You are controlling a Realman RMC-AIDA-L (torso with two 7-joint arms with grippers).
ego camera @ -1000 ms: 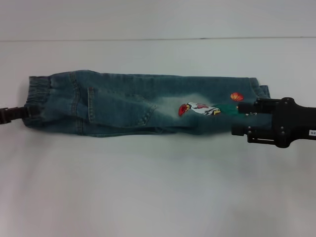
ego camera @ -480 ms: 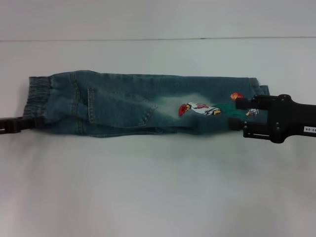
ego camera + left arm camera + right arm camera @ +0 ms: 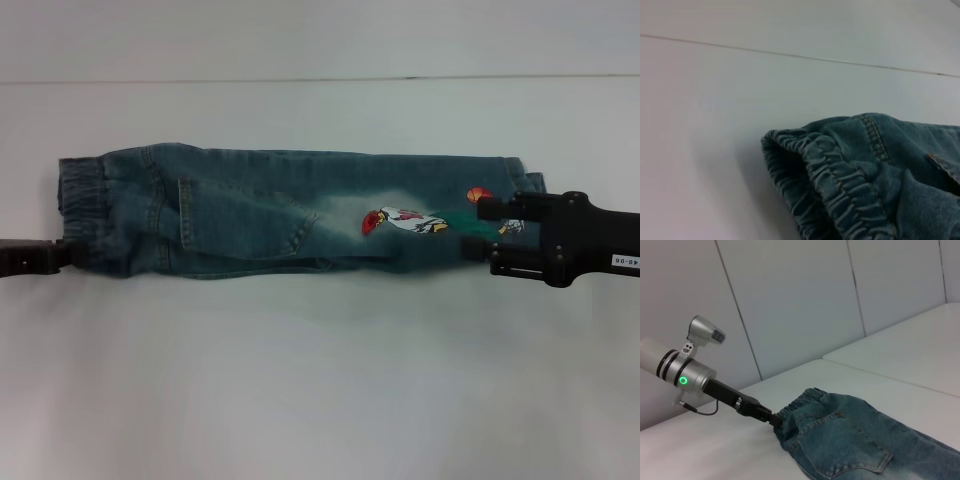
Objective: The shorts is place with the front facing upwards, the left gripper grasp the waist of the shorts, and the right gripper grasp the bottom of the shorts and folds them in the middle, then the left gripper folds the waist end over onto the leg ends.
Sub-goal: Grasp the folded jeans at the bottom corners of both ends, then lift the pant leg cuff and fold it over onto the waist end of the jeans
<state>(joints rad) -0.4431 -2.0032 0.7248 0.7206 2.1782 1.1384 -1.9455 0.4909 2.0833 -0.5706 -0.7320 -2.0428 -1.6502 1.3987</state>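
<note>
Shorts [image 3: 290, 210], folded lengthwise, lie across the white worktop [image 3: 320, 380], waist [image 3: 78, 205] left. Left end effector [image 3: 70, 255] is at the waist's near corner, its grip indiscernible; right end effector [image 3: 492, 236] stands apart astride the leg ends [image 3: 528, 180]. Denim judged soft, light and floppy; best held by the thick elastic band.

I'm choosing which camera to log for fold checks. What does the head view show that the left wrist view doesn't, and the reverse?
Only the head view shows the whole shorts, the embroidery, the leg ends, the left gripper at the waist's near corner, and the right gripper at the leg end. Only the left wrist view shows the waist opening's puckered folds close up. Both show the denim waistband lying on the white table.
</note>
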